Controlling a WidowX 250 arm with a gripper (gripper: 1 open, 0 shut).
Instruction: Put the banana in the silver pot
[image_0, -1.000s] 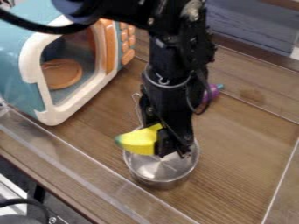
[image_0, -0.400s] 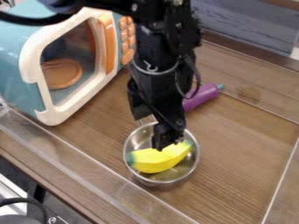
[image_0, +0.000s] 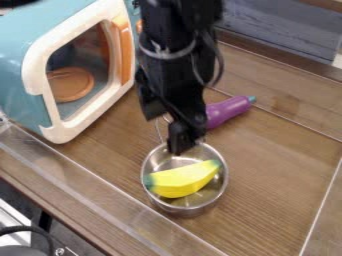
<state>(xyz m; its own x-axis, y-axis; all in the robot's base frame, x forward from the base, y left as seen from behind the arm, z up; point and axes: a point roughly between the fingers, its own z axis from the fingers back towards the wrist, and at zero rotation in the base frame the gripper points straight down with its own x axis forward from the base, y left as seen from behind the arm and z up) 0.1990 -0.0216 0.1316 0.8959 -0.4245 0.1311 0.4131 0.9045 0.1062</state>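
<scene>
Banana (image_0: 185, 179) lies inside the silver pot (image_0: 186, 201), in the lower middle of the frame, curved side down and spanning nearly the whole width of the bowl. One tip points toward the lower left rim, the other rises toward the right rim. The pot sits on the wooden bench (image_0: 287, 150), its steel wall catching a dull reflection of the yellow.

Directly above the pot hangs the gripper (image_0: 182, 127), black, pointing down, clear of the fruit with bare air between them. Its jaws stand spread apart and pinch nothing; one dark finger reaches lower than the rest, ending just above the far rim of the pot. The arm (image_0: 174, 40) behind it runs up out of the top of the frame, with black cables looped along its side.

Right of the gripper, at mid-frame, a purple toy eggplant (image_0: 227, 109) lies on the bench, partly hidden behind the jaws. A teal-and-cream toy microwave (image_0: 60, 70) fills the upper left, its rounded rectangular window showing an orange plate inside and its door panel facing the arm. A pale raised edge (image_0: 80, 190) borders the bench along the lower left.
</scene>
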